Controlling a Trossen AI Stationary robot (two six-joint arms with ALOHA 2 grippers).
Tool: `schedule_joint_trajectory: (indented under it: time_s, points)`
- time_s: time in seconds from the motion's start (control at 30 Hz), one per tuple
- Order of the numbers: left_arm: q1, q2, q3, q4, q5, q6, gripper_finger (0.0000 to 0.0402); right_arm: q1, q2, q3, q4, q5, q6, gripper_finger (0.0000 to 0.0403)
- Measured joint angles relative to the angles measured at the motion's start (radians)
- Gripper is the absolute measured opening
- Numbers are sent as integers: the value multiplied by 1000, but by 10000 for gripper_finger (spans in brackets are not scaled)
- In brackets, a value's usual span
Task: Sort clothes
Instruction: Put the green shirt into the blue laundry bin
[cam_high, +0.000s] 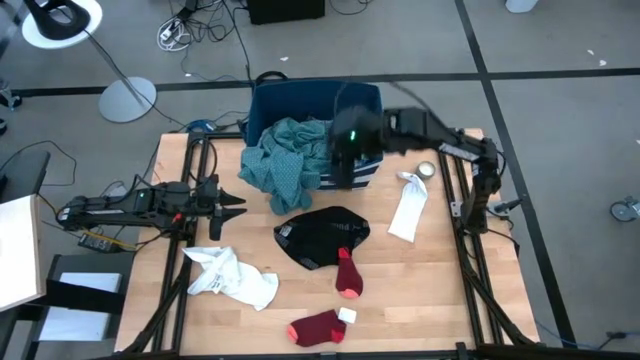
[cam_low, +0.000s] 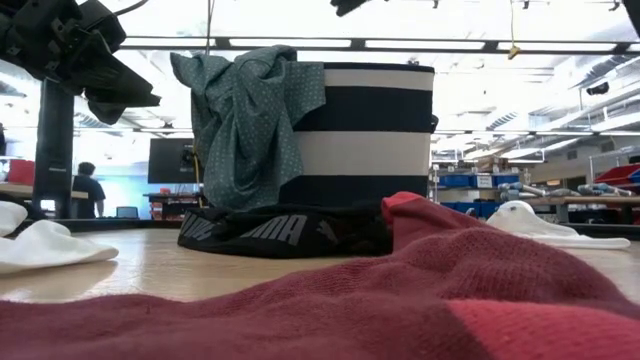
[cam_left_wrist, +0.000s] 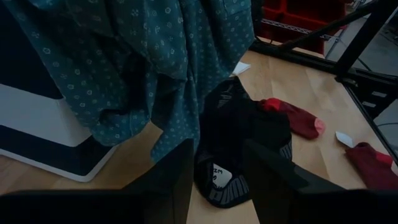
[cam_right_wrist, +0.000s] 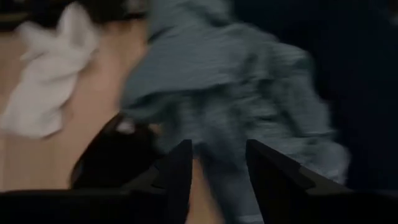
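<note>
teal garment (cam_high: 285, 160) drapes limp over the bin rim (cam_high: 262, 92): pinch a hanging fold. right gripper (cam_right_wrist: 216, 163) closing above it; left gripper (cam_high: 232, 201) released, waiting.

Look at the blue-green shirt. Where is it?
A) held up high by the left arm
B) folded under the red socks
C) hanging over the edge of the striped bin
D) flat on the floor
C: the blue-green shirt drapes over the rim of the striped bin and spills down its side toward the table.

red sock (cam_low: 300, 310) cropped, right wrist view blurred
</note>
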Motion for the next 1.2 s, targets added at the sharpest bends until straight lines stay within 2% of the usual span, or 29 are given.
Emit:
schedule_joint_trajectory:
  time_s: [0.1, 0.27, 0.4, 0.6, 0.8, 0.9, 1.2]
  points:
    - [0, 0, 0, 0, 0, 0, 142, 85, -1, -45, 16, 53, 13, 146]
    - [0, 0, 0, 0, 0, 0, 142, 187, 1, -197, 65, 273, 39, 126]
    - [0, 0, 0, 1, 0, 0, 142, 217, 2, -374, 223, 314, 53, 90]
    - [0, 0, 0, 1, 0, 0, 142, 201, 2, -651, 636, 306, -10, 8]
    - [0, 0, 0, 2, 0, 0, 142, 196, 2, -855, 1177, 340, -173, 9]
    - [0, 0, 0, 2, 0, 0, 142, 190, 4, -887, 1346, 315, -250, 3]
    - [0, 0, 0, 4, 0, 0, 142, 108, 2, -861, 1769, 318, -477, 3]
